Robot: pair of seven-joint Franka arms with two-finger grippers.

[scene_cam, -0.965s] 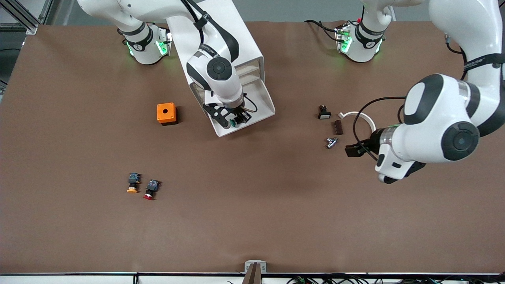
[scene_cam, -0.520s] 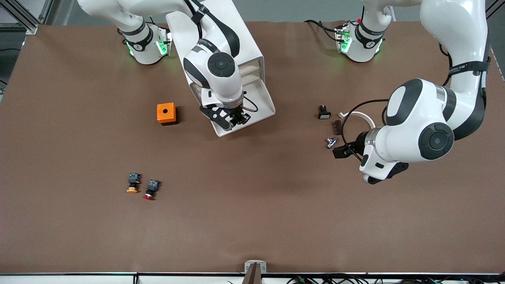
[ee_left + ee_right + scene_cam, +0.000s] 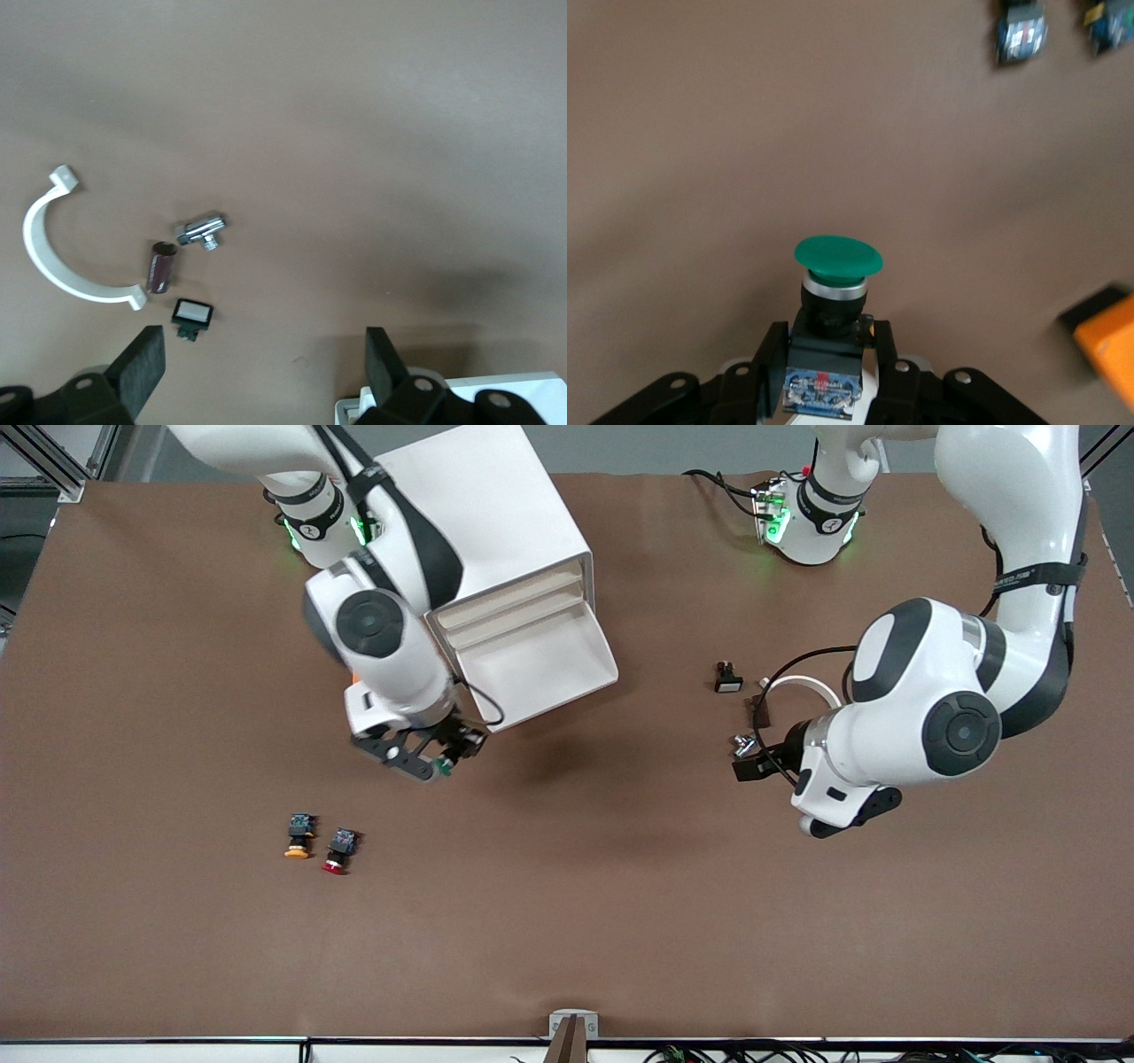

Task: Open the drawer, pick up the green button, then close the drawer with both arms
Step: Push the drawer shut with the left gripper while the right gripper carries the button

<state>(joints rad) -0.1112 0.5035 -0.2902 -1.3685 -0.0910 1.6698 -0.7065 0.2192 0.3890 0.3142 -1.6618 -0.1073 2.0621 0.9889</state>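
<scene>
— How far am I?
— The drawer (image 3: pixel 532 660) is open; my right gripper (image 3: pixel 431 755) holds the button (image 3: pixel 834 288) between its jaws, over the bare surface (image 3: pixel 567 886). Closing remains; my left gripper (image 3: pixel 266 367), jaws wide, is moving slowly.

orange box (image 3: pixel 1106 343): blurred and cut by the right wrist view's edge
two small buttons (image 3: pixel 1021 34): cropped at the edge, caps unseen
left gripper (image 3: pixel 266 376): only its fingertips show, body cut off
</scene>
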